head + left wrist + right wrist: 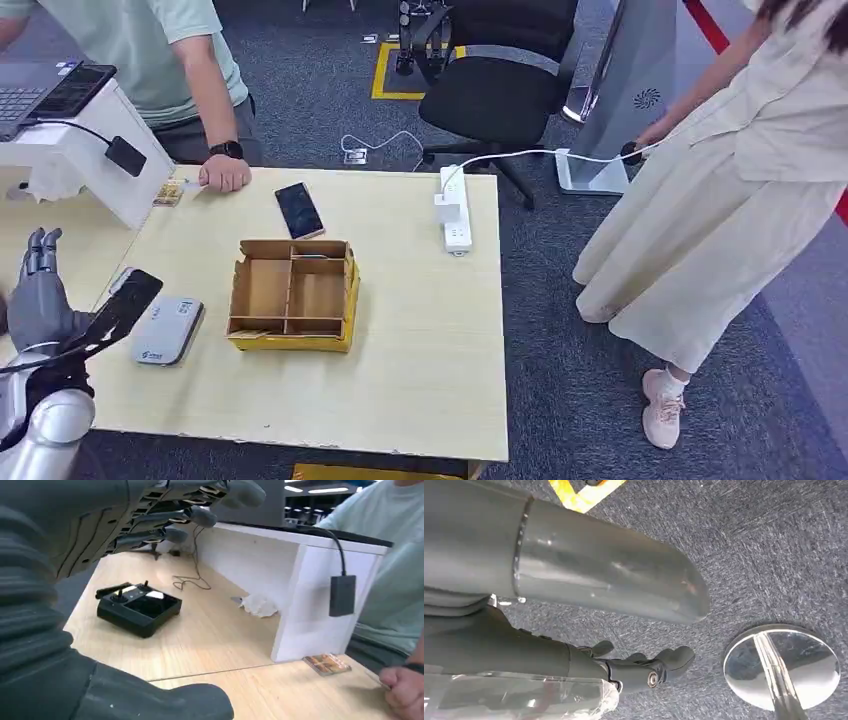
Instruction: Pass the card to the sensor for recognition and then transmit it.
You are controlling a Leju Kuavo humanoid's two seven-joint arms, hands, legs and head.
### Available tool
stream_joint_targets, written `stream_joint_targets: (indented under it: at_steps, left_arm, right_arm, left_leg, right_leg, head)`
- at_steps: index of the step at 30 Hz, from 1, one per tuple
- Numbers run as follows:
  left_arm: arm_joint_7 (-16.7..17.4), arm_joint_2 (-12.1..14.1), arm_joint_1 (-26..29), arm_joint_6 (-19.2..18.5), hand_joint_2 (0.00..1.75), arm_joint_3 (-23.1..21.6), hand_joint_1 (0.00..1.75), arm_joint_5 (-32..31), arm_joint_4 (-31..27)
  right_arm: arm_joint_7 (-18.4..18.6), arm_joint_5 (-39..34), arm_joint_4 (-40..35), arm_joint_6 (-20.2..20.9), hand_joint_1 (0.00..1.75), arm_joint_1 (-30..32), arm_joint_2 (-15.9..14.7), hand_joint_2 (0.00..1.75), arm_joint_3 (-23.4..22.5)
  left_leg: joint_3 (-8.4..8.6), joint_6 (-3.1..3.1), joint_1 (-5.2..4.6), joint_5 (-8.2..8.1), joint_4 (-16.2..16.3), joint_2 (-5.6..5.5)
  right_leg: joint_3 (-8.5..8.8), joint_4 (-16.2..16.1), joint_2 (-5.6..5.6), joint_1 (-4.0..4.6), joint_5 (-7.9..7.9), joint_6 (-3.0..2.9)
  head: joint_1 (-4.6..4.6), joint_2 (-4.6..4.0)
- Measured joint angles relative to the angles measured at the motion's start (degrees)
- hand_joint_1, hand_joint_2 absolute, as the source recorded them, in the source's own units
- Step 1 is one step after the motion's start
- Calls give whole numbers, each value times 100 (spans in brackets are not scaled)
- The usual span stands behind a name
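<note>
Left hand: the left hand (38,290) is raised over the table's left edge, fingers spread and straight, holding nothing.
Right hand: the right hand (644,667) hangs over the carpet, fingers open and nearly straight with nothing in them as far as I can see.
Card: a small patterned card (169,192) lies at the table's far left corner, just beside the person's fist (224,174) and touching the foot of the white stand (95,150).
Sensor: the grey reader (166,329), I judge, lies near the table's left edge, with a black tilted plate (122,308) just beside it.
Step in hand: reaching for the card, not yet taken.
How to do it well: approach low along the table, pinch the card by its free edge away from the stand, and keep off the person's fist.
Left wrist view adds: the card (327,663) seen close, a black controller (137,607) and crumpled paper (259,604) on the neighbouring desk.
Head view adds: a cardboard divider box (292,293) in the table's middle, a phone (299,210), a power strip (455,208).
</note>
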Motion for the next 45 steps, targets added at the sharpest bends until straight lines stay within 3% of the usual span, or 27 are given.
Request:
stream_joint_targets:
  at_steps: [4, 10, 21, 34, 45]
  left_arm:
    - [-210, -109, 386, -74, 175, -28, 0, -323, -352]
    - [-260, -225, 746, -94, 175, -225, 0, -916, -674]
    - [-276, -396, 986, -136, 175, -660, 0, -1165, -847]
    - [-287, -645, 854, -144, 175, -1132, 0, -1347, -809]
    - [-309, -756, 387, -33, 175, -1733, 0, -1987, -296]
  right_arm:
    - [-63, -68, -2, -2, 0, 28, -4, 0, -2]
    - [-87, -123, -4, 11, 0, 40, -11, 0, -2]
    - [-72, -105, -42, 7, 0, 48, -11, 0, -2]
    - [11, -57, -63, 22, 0, 48, -11, 0, 11]
    - [18, -42, -83, 24, 0, 44, -11, 0, 68]
  left_leg:
    - [0, 2, -1, -1, 0, 1]
    - [1, 2, 0, -1, 0, 0]
    - [0, 2, 0, -1, 0, -1]
    - [1, 3, -1, -1, 1, -1]
    - [1, 3, -1, -1, 1, -2]
  right_leg:
    - [0, -2, 0, 0, 0, 0]
    - [0, -3, -2, 0, 0, 1]
    - [0, -3, -3, 0, 0, 1]
    - [0, -3, -4, -1, 0, 1]
    - [0, -3, -5, 0, 1, 1]
  head:
    - [2, -2]
    - [5, 0]
    - [4, -2]
    - [2, 0]
    - [4, 0]
